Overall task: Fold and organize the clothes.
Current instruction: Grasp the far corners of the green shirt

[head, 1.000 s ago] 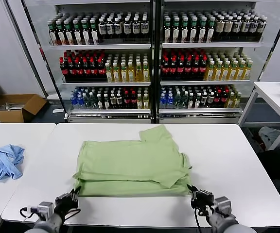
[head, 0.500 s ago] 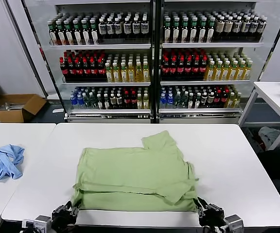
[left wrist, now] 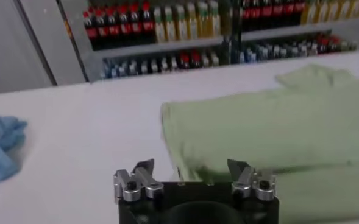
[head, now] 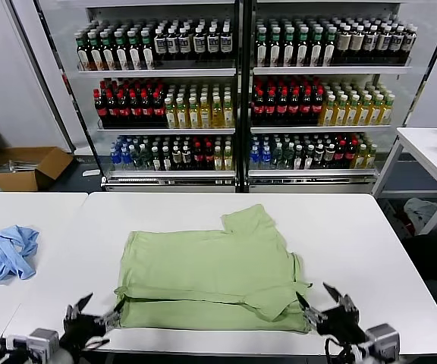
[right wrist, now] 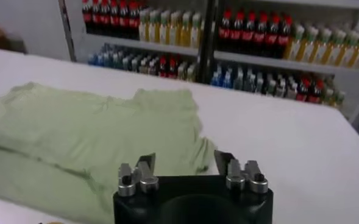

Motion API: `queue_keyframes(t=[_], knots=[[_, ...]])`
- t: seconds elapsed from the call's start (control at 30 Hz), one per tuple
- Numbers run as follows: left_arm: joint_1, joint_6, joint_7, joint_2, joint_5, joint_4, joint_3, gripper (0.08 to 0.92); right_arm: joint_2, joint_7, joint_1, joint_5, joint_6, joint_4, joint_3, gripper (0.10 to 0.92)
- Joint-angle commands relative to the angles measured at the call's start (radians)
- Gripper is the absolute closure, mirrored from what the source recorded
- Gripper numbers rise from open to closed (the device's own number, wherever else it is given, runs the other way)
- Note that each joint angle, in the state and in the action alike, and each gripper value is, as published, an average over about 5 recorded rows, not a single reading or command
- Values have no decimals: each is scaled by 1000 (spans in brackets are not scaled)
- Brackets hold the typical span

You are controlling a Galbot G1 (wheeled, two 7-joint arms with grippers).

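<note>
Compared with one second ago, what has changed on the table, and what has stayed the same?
Both grippers let go of the shirt: the left gripper and right gripper now stand open at its near corners, drawn back toward the table's near edge. The shirt's near edge was pulled slightly nearer. The blue garment and the bottle shelves stayed as they were.

Both robot arms reach forward low at the near edge of the view, wrists level, one on each side. The left hand (head: 93, 313) has its two fingers spread wide apart, tips pointing forward, with nothing between them. The right hand (head: 326, 302) mirrors it on the other side, fingers likewise splayed open and holding nothing.
</note>
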State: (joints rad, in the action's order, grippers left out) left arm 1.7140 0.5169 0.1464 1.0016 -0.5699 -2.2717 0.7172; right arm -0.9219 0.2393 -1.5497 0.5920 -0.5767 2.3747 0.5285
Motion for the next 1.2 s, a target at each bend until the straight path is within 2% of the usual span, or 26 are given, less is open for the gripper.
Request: queue_keyframes(t=[0.03, 0.5, 0.67, 0.9, 1.2], knots=[[-422, -23, 9, -42, -115, 278, -114, 185, -17, 15, 574, 77, -3, -351, -224, 218], [-792, -56, -97, -50, -96, 713, -341, 177, -286, -1, 1049, 24, 0, -919, -551, 203], [-847, -58, -147, -35, -85, 782, -385, 177, -370, -6, 1112, -10, 19, -1117, -553, 202], [-935, -56, -209, -34, -39, 912, -439, 177, -439, -28, 1147, -74, 51, -1304, -546, 203], [-967, -35, -314, -36, 0, 1009, -448, 177, -469, -47, 1149, -123, 104, -1410, -532, 203]])
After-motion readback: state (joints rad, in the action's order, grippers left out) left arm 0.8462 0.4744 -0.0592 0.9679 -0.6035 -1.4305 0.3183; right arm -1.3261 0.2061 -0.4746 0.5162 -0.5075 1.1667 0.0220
